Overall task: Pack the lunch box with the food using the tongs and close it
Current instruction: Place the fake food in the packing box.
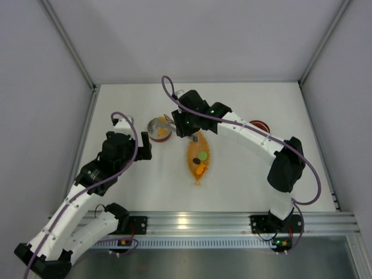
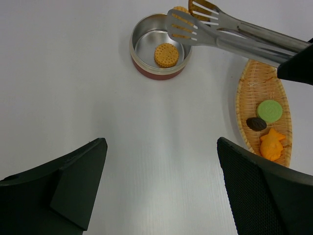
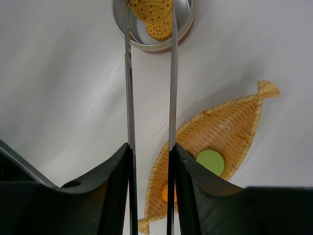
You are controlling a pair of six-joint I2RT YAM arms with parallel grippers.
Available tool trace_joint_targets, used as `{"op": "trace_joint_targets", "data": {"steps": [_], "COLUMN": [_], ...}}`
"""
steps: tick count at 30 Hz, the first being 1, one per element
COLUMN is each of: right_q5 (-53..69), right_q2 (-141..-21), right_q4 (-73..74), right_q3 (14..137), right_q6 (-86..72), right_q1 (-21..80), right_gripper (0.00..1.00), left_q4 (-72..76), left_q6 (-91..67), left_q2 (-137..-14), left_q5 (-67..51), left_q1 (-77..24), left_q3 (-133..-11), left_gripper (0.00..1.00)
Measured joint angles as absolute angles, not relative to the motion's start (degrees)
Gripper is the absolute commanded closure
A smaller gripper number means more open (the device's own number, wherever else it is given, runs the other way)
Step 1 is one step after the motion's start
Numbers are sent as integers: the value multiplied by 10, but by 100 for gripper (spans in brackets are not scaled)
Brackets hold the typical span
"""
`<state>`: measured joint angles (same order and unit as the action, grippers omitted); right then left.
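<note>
Hazard: round yellow biscuit (image 3: 149, 7), pinched by slim silver tongs (image 3: 129, 88) in clenched right gripper (image 3: 150, 161), could miss small red-walled tin (image 2: 159, 73) if released off-centre; left gripper (image 2: 161, 152) gaping empty.

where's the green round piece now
In the left wrist view, the green round food piece lies on the orange woven leaf-shaped tray at the right, beside the dark brown piece.

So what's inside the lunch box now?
One yellow biscuit lies on the lunch box floor. A second biscuit hangs in the tongs over its rim, hiding part of the floor.
</note>
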<state>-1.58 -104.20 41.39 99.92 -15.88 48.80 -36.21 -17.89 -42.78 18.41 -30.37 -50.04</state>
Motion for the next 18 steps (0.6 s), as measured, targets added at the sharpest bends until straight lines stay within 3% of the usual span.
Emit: {"op": "trace_joint_targets", "data": {"steps": [11, 18], "right_q5": [-7, -5], "right_q2": [-1111, -1124], "right_q4": [418, 420], "right_q3": [1052, 1066], "right_q6": [-166, -167], "right_q1": [490, 490], "right_gripper": [65, 56], "left_q4": [-362, -362], "left_q6": [-179, -179], "left_q2": [-428, -428], "left_q5": [184, 184], "left_q1": [-304, -304], "left_q3": [-500, -500], "left_gripper": [1, 1]}}
